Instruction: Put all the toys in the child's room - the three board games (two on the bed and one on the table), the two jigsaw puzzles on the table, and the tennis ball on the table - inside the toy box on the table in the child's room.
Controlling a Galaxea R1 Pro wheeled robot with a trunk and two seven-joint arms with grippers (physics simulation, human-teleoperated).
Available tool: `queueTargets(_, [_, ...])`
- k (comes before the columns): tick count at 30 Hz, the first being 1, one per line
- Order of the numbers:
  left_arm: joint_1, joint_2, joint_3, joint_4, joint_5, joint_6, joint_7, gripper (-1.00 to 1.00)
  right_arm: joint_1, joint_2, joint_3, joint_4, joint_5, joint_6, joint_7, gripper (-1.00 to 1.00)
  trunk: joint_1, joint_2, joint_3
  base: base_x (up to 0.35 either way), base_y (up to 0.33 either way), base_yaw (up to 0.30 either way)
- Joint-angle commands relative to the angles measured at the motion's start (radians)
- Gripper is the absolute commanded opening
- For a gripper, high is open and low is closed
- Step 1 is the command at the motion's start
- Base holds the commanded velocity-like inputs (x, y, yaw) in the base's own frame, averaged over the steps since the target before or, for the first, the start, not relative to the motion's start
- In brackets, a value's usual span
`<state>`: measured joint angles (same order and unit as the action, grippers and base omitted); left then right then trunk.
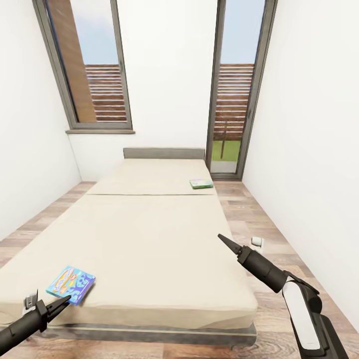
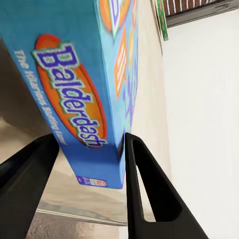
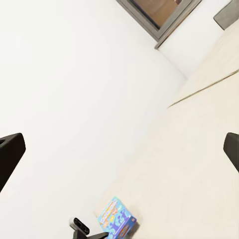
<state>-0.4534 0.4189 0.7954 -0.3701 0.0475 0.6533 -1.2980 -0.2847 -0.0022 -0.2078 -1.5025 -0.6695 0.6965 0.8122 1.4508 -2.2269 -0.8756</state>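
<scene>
At the lower left of the head view, the left gripper, a black pincer with two pointed fingers, is at the near corner of the flat blue game box with bright cartoon letters. The box lies on the near left corner of the wide beige bed. In the left wrist view the blue game box sits between the two black fingers, which are apart with its end inside the gap. One finger looks like it touches the box side, and the other is just beside it. I think the job now is to grab this box. To do it well, the fingers should slide a bit deeper over the edge, then squeeze slowly, so the thin box does not tip or slip out. At the lower right, the right gripper hangs over the bed edge holding nothing. In the right wrist view its dark fingertips are wide apart. Far up the bed, near the right side, lies a small flat green and white game box, waiting its turn.
</scene>
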Motion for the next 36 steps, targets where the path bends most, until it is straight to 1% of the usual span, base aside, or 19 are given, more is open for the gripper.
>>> queueTargets(1, [-0.001, 0.0, 0.002, 0.0, -0.001, 0.009, -0.003, -1.0, -0.001, 0.0, -0.001, 0.0, -0.004, 0.006, 0.001, 1.0, -0.004, 0.007, 0.002, 0.0, 0.0, 0.0])
queueTargets(8, [-0.001, 0.001, 0.001, -0.008, 0.0, 0.009, -0.004, -1.0, -0.001, 0.0, -0.001, 0.0, -0.004, 0.006, 0.001, 1.0, -0.031, 0.056, 0.024, 0.0, 0.0, 0.0])
queueTargets(15, [-0.001, 0.0, -0.004, -0.078, -0.001, 0.015, -0.013, -1.0, -0.001, 0.001, -0.001, 0.001, -0.003, 0.006, -0.002, 1.0, -0.058, 0.105, 0.046, 0.0, 0.0, 0.0])
queueTargets(17, [-0.001, 0.0, -0.007, -0.137, -0.003, 0.038, -0.018, -1.0, -0.001, 0.001, 0.0, 0.002, -0.003, 0.006, -0.002, 1.0, -0.065, 0.119, 0.052, 0.0, 0.0, 0.0])
queueTargets(20, [0.0, 0.001, -0.018, -0.225, -0.005, 0.113, -0.024, -1.0, -0.001, 0.002, 0.002, 0.008, -0.002, 0.006, -0.002, 1.0, -0.077, 0.14, 0.062, 0.0, 0.0, 0.0])
queueTargets(21, [0.0, 0.001, -0.023, -0.243, -0.005, 0.128, -0.024, -1.0, -0.001, 0.002, 0.002, 0.009, -0.002, 0.006, -0.002, 1.0, -0.081, 0.147, 0.065, 0.0, 0.0, 0.0])
queueTargets(22, [0.002, 0.003, -0.046, -0.319, -0.005, 0.175, -0.032, -1.0, -0.001, 0.004, 0.002, 0.011, 0.006, 0.006, -0.002, 1.0, -0.081, 0.147, 0.065, 0.0, 0.0, 0.0])
queueTargets(23, [0.009, 0.005, -0.074, -0.452, -0.005, 0.223, -0.102, -1.0, -0.001, 0.004, 0.002, 0.013, 0.032, 0.007, -0.002, 1.0, -0.085, 0.154, 0.068, 0.0, 0.0, 0.0])
queueTargets(24, [0.01, 0.004, -0.084, -0.478, -0.007, 0.229, -0.14, -1.0, -0.001, 0.003, 0.002, 0.013, 0.038, 0.007, -0.002, 1.0, -0.088, 0.161, 0.071, 0.0, 0.0, 0.0])
queueTargets(25, [0.01, 0.004, -0.091, -0.487, -0.008, 0.231, -0.158, -1.0, -0.001, 0.003, 0.002, 0.013, 0.04, 0.007, -0.003, 1.0, -0.092, 0.168, 0.074, 0.0, 0.0, 0.0])
queueTargets(26, [0.009, 0.005, -0.11, -0.5, -0.011, 0.235, -0.187, -1.0, -0.001, 0.003, 0.002, 0.013, 0.043, 0.007, -0.003, 1.0, -0.096, 0.175, 0.077, 0.0, 0.0, 0.0])
queueTargets(28, [0.005, 0.011, -0.155, -0.513, -0.017, 0.24, -0.219, -1.0, -0.001, -0.001, 0.001, 0.012, 0.046, 0.007, -0.003, 1.0, -0.104, 0.189, 0.084, 0.0, 0.0, 0.0])
queueTargets(30, [0.002, 0.021, -0.191, -0.517, -0.019, 0.241, -0.23, -1.0, -0.001, -0.003, 0.001, 0.013, 0.048, 0.007, -0.002, 1.0, -0.111, 0.203, 0.09, 0.0, 0.0, 0.0])
queueTargets(34, [-0.005, 0.029, -0.268, -0.523, -0.023, 0.243, -0.235, -1.0, -0.001, -0.005, -0.002, 0.007, 0.054, 0.007, -0.004, 1.0, -0.127, 0.231, 0.103, 0.0, 0.0, 0.0])
queueTargets(35, [-0.009, 0.029, -0.284, -0.523, -0.025, 0.243, -0.235, -1.0, -0.001, -0.005, -0.005, 0.005, 0.055, 0.007, -0.005, 1.0, -0.131, 0.238, 0.106, 0.0, 0.0, 0.0])
queueTargets(36, [-0.01, 0.03, -0.291, -0.524, -0.026, 0.243, -0.235, -1.0, -0.001, -0.005, -0.005, 0.004, 0.055, 0.007, -0.005, 1.0, -0.134, 0.245, 0.109, 0.0, 0.0, 0.0])
